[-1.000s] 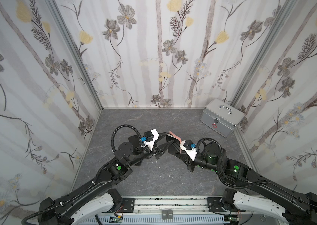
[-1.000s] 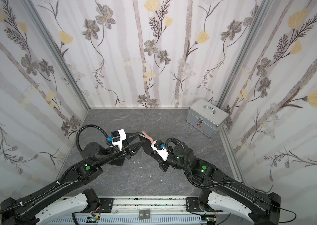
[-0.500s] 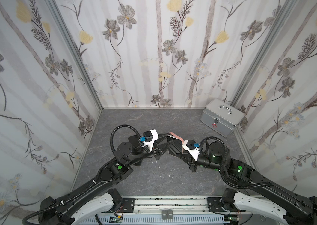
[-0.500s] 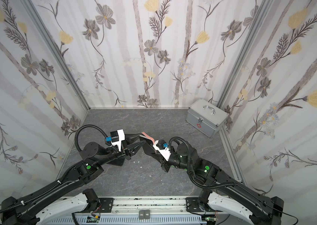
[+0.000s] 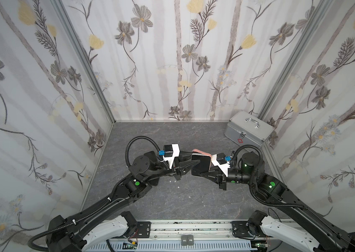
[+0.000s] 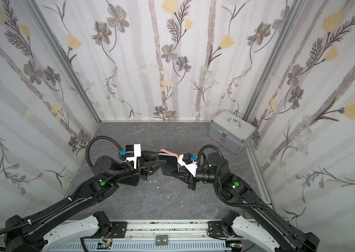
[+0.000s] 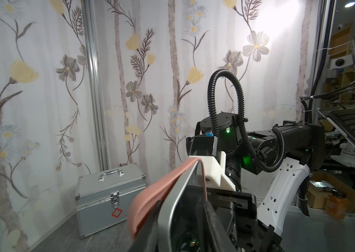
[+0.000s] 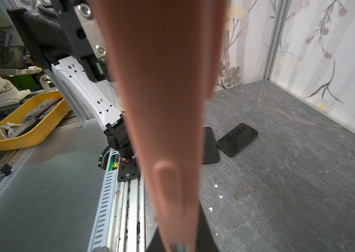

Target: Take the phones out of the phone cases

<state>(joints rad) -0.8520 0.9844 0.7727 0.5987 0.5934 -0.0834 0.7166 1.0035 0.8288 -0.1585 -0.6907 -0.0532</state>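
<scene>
A black phone (image 5: 201, 165) (image 6: 169, 165) in a pink phone case (image 5: 200, 151) (image 6: 168, 151) hangs above the middle of the table between both grippers. My right gripper (image 5: 206, 170) (image 8: 178, 240) is shut on the cased end; the pink back (image 8: 168, 87) fills the right wrist view. My left gripper (image 5: 194, 158) (image 7: 181, 203) is still part open around the phone's free corner. There the case (image 7: 150, 200) is peeled away from the silver phone edge (image 7: 172, 207), with one finger tucked behind that edge and the other finger (image 7: 213, 222) on the screen side.
A silver metal box (image 5: 246, 131) (image 7: 109, 200) stands in the back right corner. Two bare black phones (image 8: 236, 139) (image 8: 210, 146) lie flat on the grey table near the left arm's base. A yellow tray (image 8: 19, 135) sits off the table. Patterned walls enclose three sides.
The left jaws have narrowed onto the phone's corner. The right gripper has risen a little and turned, so the black screen now faces up.
</scene>
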